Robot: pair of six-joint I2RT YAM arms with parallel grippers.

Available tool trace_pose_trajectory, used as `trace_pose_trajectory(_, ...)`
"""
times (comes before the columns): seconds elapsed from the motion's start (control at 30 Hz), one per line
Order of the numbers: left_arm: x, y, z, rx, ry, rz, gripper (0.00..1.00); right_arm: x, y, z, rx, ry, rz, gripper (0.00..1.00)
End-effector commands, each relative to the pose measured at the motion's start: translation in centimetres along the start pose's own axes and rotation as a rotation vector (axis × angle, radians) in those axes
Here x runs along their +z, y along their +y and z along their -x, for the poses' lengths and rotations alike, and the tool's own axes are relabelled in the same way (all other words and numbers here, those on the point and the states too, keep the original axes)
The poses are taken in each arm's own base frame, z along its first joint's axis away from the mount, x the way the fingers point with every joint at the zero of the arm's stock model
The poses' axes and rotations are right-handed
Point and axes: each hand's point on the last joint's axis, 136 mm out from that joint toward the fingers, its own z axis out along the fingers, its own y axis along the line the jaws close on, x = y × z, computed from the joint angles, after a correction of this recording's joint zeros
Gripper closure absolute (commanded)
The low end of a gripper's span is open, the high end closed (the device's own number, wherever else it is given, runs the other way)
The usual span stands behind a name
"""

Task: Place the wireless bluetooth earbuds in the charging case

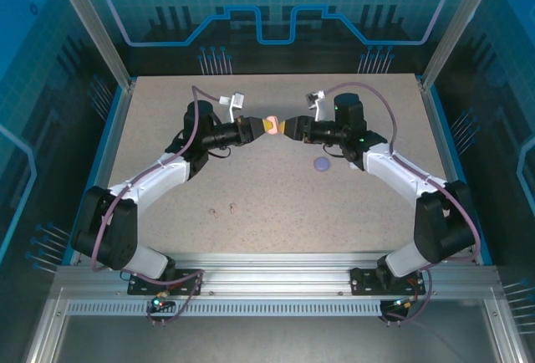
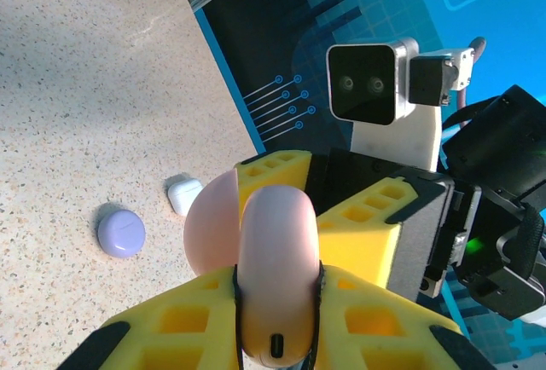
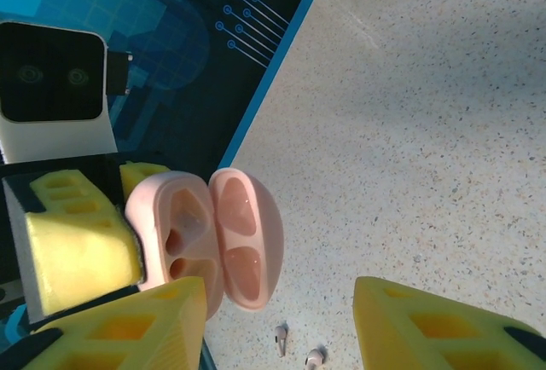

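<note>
- Earbuds [image 1: 223, 208]: where are they?
- Two lie loose on the table [image 1: 284, 221], near side, left of centre, well apart from both grippers. None is seated: both sockets of the pink case [image 3: 205, 242] are empty.
- And the grippers?
- Your left gripper [image 2: 277, 332] is clamped on the case body and holds it above the far centre of the table, lid open. Your right gripper [image 3: 286, 302] stands part open just beside the lid and grips nothing.
- Recommendation?
- Keep your left clamp firm, with the sockets turned toward the right arm. Send the right gripper down to one earbud, pinch it by the head and line the stem up with its socket. Judged risk: so small a part is easily flicked away or twisted.
</note>
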Motion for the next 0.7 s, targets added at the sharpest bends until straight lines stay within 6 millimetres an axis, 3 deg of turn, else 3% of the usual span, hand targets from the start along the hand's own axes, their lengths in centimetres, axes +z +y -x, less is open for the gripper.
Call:
trace_pose_trajectory(0.0, -0.1, -1.8, 0.7, 0.03, -0.004, -0.058, 1.0, 0.7, 0.5, 0.5, -0.019, 0.001, 0.017, 0.53)
trace_pose_trajectory(0.23, 0.0, -2.1, 0.9, 0.031, -0.008, -0.065, 1.0, 1.5, 0.0, 0.4, -0.004, 0.014, 0.015, 0.56)
trace_pose_trajectory(0.5, 0.2, -2.0, 0.6, 0.028, 0.002, -0.067, 1.0, 2.2, 0.9, 0.5, -0.018, 0.034, 0.044, 0.57)
trace_pose_trajectory(0.67, 0.3, -1.9, 0.6, 0.026, 0.0, -0.066, 1.0, 2.7, 0.7, 0.3, -0.014, 0.044, 0.043, 0.66)
